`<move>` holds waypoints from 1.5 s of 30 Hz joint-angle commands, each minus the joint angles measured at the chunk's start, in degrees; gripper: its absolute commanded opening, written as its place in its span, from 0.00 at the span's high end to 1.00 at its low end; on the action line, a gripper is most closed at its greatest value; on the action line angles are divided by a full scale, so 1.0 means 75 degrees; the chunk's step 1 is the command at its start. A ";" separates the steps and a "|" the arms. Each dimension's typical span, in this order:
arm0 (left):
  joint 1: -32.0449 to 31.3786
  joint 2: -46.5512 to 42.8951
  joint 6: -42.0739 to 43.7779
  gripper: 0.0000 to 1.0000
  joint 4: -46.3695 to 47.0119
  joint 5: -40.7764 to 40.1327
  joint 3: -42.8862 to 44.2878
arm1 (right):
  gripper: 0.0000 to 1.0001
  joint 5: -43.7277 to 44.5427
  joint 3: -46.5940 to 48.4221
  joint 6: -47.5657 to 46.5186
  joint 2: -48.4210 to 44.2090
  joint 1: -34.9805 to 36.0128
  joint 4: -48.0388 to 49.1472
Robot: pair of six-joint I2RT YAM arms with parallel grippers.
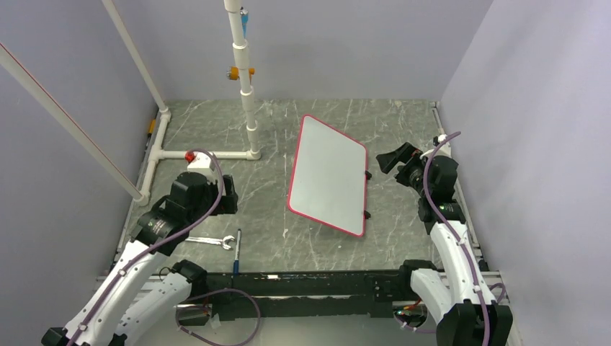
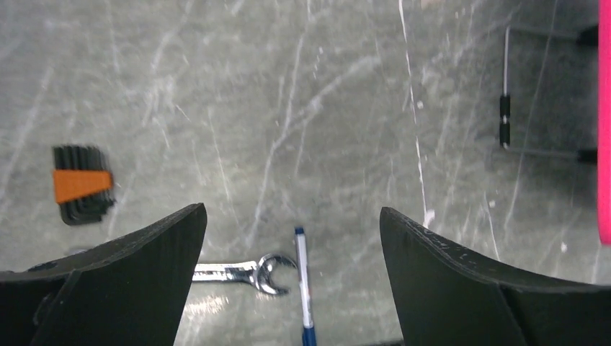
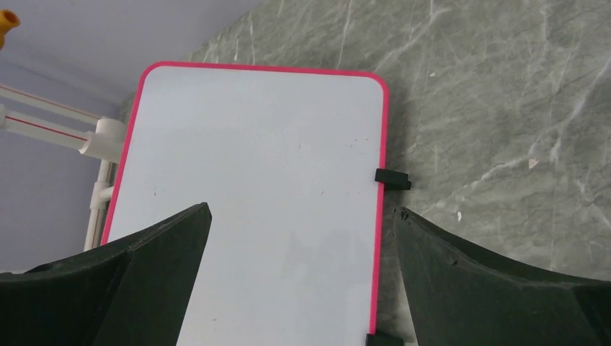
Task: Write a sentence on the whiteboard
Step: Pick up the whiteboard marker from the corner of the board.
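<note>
The whiteboard [image 1: 328, 173] stands tilted at the table's middle right, white with a thin red rim and small black feet. It is blank; no sentence shows on it. It fills the right wrist view [image 3: 259, 187]. Its red edge shows at the right of the left wrist view [image 2: 604, 122]. A marker [image 1: 236, 251] with a white barrel and blue ends lies near the front edge, also in the left wrist view [image 2: 303, 285]. My left gripper [image 2: 292, 216] is open and empty above the marker. My right gripper [image 3: 302, 216] is open and empty over the board's right edge.
A silver wrench [image 1: 213, 242] lies just left of the marker, also in the left wrist view [image 2: 241, 272]. A black block with an orange band [image 2: 81, 184] lies further left. A white pipe frame [image 1: 209, 154] and upright pole [image 1: 245, 86] stand at the back left.
</note>
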 commanded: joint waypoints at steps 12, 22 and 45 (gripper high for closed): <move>-0.2164 -0.0002 -0.3275 0.16 -0.0869 -0.0236 -0.1511 | 0.00 -0.0332 -0.0021 0.0144 0.0134 0.0276 -0.0029; -0.2446 0.0469 -0.3675 0.33 0.0036 -0.0114 -0.2482 | 0.00 -0.0377 -0.0181 0.0087 0.0160 0.0378 -0.0078; -0.2491 0.1743 -0.3727 0.78 0.1617 0.0247 -0.3397 | 0.02 -0.0472 -0.0003 -0.0006 0.0176 0.0380 -0.0238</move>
